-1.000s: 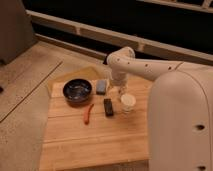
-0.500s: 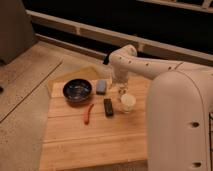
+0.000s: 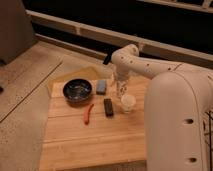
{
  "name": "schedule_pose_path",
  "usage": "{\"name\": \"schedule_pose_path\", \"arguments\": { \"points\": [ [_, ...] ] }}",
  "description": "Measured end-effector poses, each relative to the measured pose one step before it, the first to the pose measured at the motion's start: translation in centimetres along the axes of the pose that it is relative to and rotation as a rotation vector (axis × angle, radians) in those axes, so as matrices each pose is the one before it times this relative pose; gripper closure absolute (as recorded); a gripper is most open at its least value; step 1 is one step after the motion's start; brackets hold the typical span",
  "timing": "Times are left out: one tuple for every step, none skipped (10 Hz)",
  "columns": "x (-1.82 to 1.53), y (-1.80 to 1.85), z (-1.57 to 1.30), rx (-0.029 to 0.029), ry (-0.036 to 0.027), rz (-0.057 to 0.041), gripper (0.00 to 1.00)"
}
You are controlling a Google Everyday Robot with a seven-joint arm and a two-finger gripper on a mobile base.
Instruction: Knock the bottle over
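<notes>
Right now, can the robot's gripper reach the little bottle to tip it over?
Probably yes. The gripper hangs right at the bottle, which stands upright on the wooden table. Nothing sits between them; the white cup is just beside.

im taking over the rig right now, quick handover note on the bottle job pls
Gripper: hanging over the far right part of the wooden table, right at the bottle.
Bottle: looks upright, between the blue block and the white cup, partly hidden by the gripper.
Also on the table: dark bowl, black bar, red item.
Done: arm brought to the bottle.
Left: push the bottle over; mind the cup beside it.
</notes>
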Motion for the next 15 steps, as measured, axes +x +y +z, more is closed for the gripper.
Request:
{"name": "schedule_pose_path", "arguments": {
  "points": [
    [-0.372, -0.216, -0.086, -0.00171, -0.00805, -0.00835, 0.35],
    [-0.505, -0.184, -0.176, 0.00106, -0.00758, -0.01255, 0.35],
    [-0.402, -0.096, -0.202, 0.00194, -0.00476, -0.0105, 0.35],
    [-0.801, 0.353, -0.393, 0.0009, -0.00948, -0.02156, 0.35],
    [-0.866, 0.75, -0.383, -0.00317, -0.01021, -0.02491, 0.35],
    [-1.018, 1.25, -0.238, -0.00857, -0.00942, -0.03286, 0.35],
    [-0.527, 0.72, -0.015, -0.0069, -0.00213, -0.01763, 0.35],
    [-0.632, 0.995, 0.1, -0.01146, -0.00256, -0.02163, 0.35],
    [-0.416, 0.902, 0.137, -0.01541, -0.00292, -0.01231, 0.35],
    [-0.156, 0.662, 0.131, -0.01563, -0.00223, -0.00356, 0.35],
    [0.099, 0.299, 0.101, -0.00992, -0.00082, 0.00093, 0.35],
    [0.515, -0.095, 0.043, -0.00595, 0.00234, 0.0081, 0.35],
    [0.684, -0.288, -0.087, -0.00279, 0.0024, 0.01752, 0.35],
    [0.746, -0.39, -0.216, -0.00007, 0.00115, 0.01494, 0.35],
    [0.99, -0.291, -0.239, -0.001, 0.00448, 0.01285, 0.35]
  ]
}}
